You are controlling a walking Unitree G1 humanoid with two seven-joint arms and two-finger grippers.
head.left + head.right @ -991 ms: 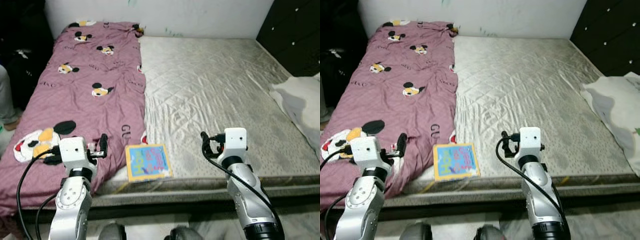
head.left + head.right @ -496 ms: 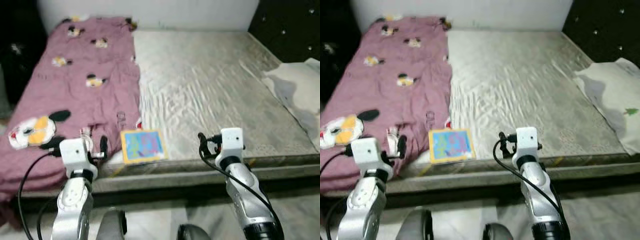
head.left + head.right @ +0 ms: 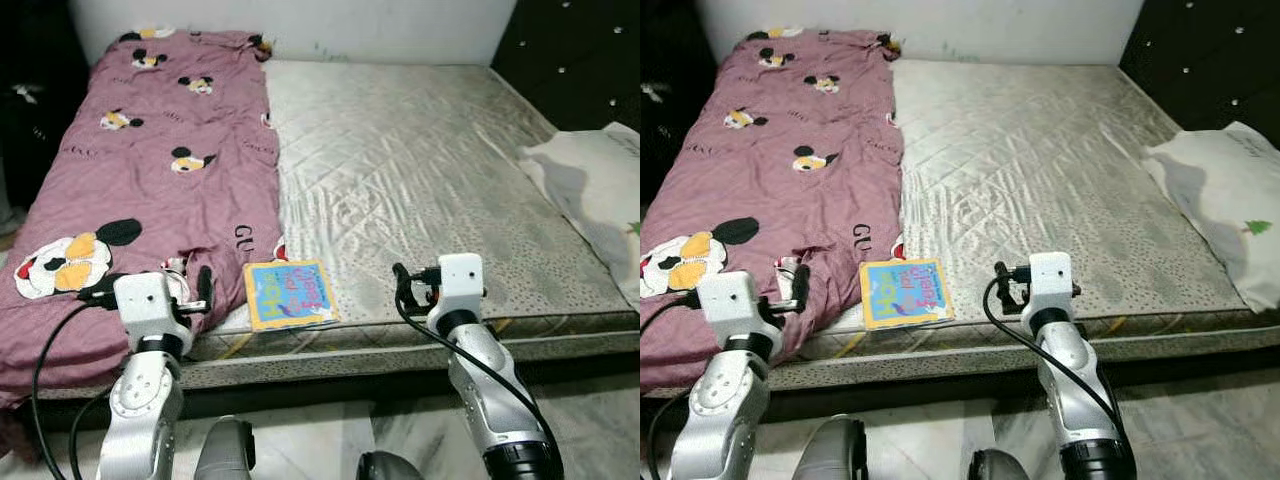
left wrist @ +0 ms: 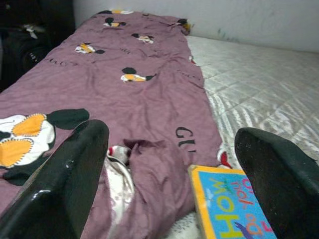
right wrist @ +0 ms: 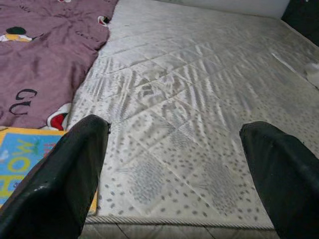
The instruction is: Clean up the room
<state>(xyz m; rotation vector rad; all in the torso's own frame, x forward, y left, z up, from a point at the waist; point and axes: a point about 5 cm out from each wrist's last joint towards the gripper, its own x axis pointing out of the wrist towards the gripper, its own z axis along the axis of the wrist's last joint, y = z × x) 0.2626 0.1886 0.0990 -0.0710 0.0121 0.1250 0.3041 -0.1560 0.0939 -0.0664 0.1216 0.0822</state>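
A bed with a bare quilted grey mattress (image 3: 420, 170) stands in front of me. A pink cartoon-mouse blanket (image 3: 150, 170) covers its left side, bunched near the front edge. A small colourful picture book (image 3: 290, 294) lies flat at the mattress's front edge beside the blanket. My left gripper (image 3: 152, 290) hovers open over the blanket's front corner, left of the book (image 4: 229, 209). At the mattress's front edge, right of the book (image 5: 25, 159), my right gripper (image 3: 440, 283) is open. Neither holds anything.
A white pillow (image 3: 600, 190) lies on the bed's right side. A dark studded panel (image 3: 580, 50) stands at the back right, and dark clutter (image 3: 30, 100) sits left of the bed. Pale tiled floor (image 3: 590, 420) runs along the bed's front.
The whole picture has shifted and sharpened, so the camera has moved. Both grippers stay open and keep their places relative to the bed's front edge and the book.
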